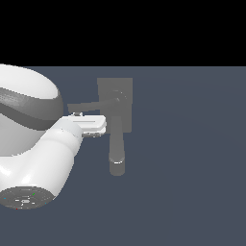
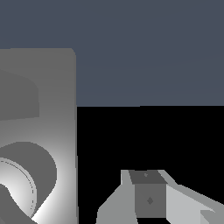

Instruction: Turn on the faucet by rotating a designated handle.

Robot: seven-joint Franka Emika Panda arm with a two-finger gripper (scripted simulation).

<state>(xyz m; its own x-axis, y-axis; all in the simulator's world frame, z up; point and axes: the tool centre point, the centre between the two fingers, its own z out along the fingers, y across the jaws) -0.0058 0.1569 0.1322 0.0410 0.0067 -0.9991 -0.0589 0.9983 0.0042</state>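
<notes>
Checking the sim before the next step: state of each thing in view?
faucet: sits on the floor, spout toward the camera in the exterior view.
handle: points to the exterior view's left, not gripped.
hand: beside the spout, just under the handle; open or shut cannot be told.

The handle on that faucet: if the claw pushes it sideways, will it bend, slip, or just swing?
The handle looks like a straight, rigid bar, so it probably won't flex. It joins a round hub on the faucet, so it should swing about that hub. Its thin, flat, smooth-looking face may let the claw slide off. The block base looks unlikely to tip.
</notes>
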